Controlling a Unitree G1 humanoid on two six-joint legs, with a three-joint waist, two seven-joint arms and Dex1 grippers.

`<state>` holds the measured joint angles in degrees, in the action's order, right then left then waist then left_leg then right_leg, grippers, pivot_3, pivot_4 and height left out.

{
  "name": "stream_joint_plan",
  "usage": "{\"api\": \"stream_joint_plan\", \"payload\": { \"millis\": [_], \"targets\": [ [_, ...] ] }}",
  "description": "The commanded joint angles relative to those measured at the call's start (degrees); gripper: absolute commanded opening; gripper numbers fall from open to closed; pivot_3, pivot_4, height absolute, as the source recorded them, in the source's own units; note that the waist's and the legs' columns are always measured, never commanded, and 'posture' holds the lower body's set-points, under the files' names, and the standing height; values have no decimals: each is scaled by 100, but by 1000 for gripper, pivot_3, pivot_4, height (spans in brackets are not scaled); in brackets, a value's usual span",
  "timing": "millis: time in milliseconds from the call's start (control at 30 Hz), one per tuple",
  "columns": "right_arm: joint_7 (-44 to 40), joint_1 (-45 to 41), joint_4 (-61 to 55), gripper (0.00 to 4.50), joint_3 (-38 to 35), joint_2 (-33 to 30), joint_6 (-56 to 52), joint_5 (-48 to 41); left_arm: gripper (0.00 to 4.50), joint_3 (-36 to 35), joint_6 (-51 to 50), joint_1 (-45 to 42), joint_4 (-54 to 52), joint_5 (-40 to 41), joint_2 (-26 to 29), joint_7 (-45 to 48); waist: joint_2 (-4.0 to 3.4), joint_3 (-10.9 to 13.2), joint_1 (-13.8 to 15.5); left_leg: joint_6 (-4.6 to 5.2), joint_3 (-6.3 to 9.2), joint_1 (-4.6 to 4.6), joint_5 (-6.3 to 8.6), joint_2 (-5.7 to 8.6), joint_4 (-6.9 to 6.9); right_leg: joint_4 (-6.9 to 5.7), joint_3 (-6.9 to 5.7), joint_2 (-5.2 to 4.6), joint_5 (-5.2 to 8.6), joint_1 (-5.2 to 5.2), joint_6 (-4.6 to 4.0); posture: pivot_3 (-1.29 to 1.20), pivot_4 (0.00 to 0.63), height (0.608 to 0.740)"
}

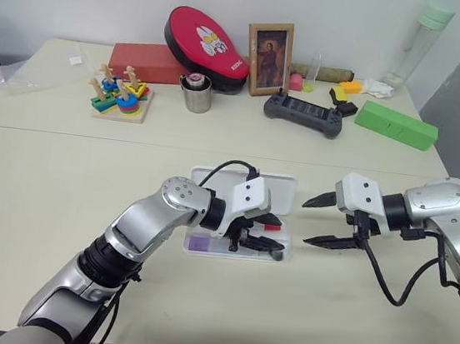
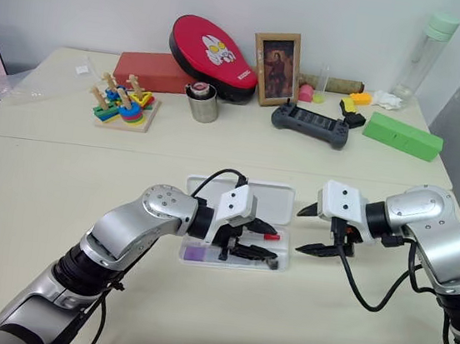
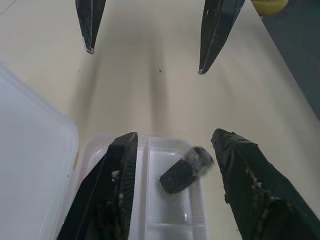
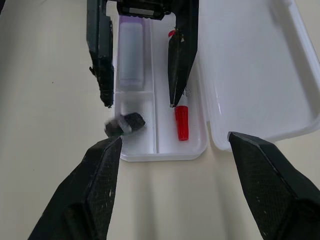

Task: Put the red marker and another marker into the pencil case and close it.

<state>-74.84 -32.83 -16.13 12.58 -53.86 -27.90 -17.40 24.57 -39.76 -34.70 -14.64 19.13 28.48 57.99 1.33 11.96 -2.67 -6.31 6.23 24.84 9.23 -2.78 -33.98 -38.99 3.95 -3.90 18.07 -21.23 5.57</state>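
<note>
The white pencil case (image 1: 246, 179) lies open at the table's middle, its lid flat on the far side of the tray (image 4: 165, 152). The red marker (image 4: 182, 123) lies in one long compartment, its barrel mostly hidden behind a left finger. The purple-capped marker (image 4: 131, 55) lies in the neighbouring compartment. My left gripper (image 1: 277, 236) hovers open just over the tray. A small dark grey stub (image 3: 187, 171) shows blurred in the end compartment between its fingers, touching neither. My right gripper (image 1: 305, 223) stands open just right of the case, pointing at it, holding nothing.
Along the table's back stand a green box (image 1: 395, 123), a black game controller (image 1: 303, 114), a metal cup (image 1: 196, 94), a wooden stacking toy (image 1: 120, 97), a picture frame (image 1: 269, 58) and a red pad (image 1: 208, 45). Bare tabletop surrounds the case.
</note>
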Motion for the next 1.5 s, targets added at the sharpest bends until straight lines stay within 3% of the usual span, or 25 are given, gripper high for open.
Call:
{"api": "stream_joint_plan", "payload": {
  "millis": [33, 267, 667, 1000, 1233, 1500],
  "targets": [
    [30, -102, -71, 3531, -132, 15, 25, -8, 3380, -156, 47, -59, -120, 91, -32, 38, 0, 0, -1, 0, 0, 0, 0, 0, 0, 0, 0, 0, 0, 0, 0, 0, 150, 740],
    [83, -95, -93, 3531, -200, 49, -34, -28, 4486, -588, -174, -48, -477, 380, 90, -16, 0, 0, -1, 0, 0, 0, 0, 0, 0, -1, 0, 0, 0, 0, 0, 0, 150, 740],
    [79, 109, 23, 3531, -46, -2, 280, 243, 4486, -1621, -794, -261, -1269, 1157, 228, -474, 0, 0, 0, 0, 2, -1, 0, 0, -4, 0, -1, 0, -1, 4, 1, 0, 150, 740],
    [328, 281, -28, 3531, 144, 214, 240, 474, 4486, -2560, -797, -553, -1044, 1321, 570, -938, 0, 0, -15, 0, 3, -1, 0, 0, -4, -1, -1, 0, -1, 4, 1, 0, 150, 740],
    [319, 316, -149, 3531, 135, 275, -3, 367, 4486, -2752, -676, -679, -835, 1251, 660, -1175, 0, 0, -7, 0, 3, -1, 0, 0, -5, -1, -1, 0, -1, 4, 2, 0, 150, 740],
    [294, 299, -393, 1750, 90, 254, -322, 193, 4500, -2843, -560, -702, -651, 1223, 847, -1205, 0, 0, -9, 0, 3, -1, 0, 0, -4, -1, -1, 0, -1, 3, 2, 0, 150, 740]
  ]
}}
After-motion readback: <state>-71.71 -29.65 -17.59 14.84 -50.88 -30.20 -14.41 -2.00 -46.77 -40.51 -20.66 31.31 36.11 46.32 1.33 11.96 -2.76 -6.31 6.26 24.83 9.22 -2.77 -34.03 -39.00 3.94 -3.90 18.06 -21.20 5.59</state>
